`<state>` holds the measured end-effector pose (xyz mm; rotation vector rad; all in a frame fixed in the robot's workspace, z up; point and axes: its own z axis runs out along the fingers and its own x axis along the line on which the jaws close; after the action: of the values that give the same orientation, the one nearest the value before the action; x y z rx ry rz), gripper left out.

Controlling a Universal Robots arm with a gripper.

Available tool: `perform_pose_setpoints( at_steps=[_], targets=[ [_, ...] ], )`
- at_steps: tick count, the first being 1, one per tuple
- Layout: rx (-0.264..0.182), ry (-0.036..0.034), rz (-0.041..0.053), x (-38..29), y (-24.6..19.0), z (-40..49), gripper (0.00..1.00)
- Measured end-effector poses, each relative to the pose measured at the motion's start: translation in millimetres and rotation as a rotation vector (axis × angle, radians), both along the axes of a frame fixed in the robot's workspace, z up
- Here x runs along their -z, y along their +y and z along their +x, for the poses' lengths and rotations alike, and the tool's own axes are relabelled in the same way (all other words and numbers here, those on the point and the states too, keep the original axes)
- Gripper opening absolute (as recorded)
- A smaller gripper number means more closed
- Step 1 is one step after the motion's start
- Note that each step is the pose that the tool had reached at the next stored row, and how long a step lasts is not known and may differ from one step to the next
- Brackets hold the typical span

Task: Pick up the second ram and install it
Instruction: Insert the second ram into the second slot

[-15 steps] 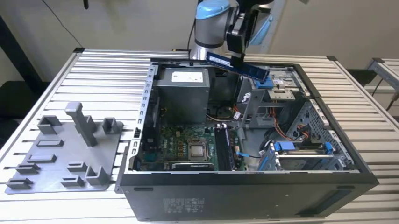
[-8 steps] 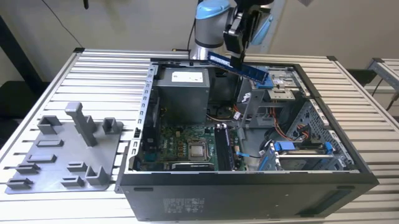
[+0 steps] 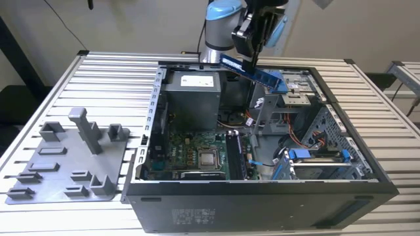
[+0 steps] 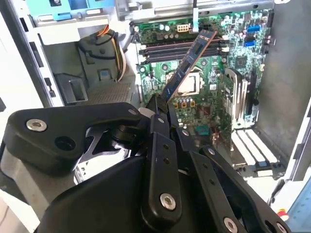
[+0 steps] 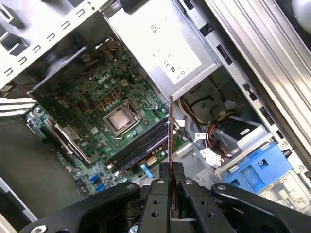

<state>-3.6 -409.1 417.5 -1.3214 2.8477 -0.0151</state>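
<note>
Between the claw's fingertips sits the second ram, one strip, pinched tight, and the claw is closed down to the board's thickness. From the exterior view I read its long axis as slanted, high end toward the exterior view's left and low end toward the exterior view's right, hanging over the open case, clear of the motherboard. The second wrist view gives me the flat face: second ram reaching out past the claw. The first wrist view has it edge-on, second ram as a thin line straight out from the claw. Beyond the tips are one processor, dark memory slots and one power supply. The exterior view adds one grey fixture plate, well apart from the claw, on the slatted table.
</note>
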Motion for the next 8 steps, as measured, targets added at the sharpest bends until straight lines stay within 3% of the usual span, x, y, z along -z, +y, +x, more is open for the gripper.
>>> perform_pose_setpoints(
  at_steps=[8],
  targets=[
    [0.089,0.0000,0.0001,1.6,-0.1,0.0,0.14]
  ],
)
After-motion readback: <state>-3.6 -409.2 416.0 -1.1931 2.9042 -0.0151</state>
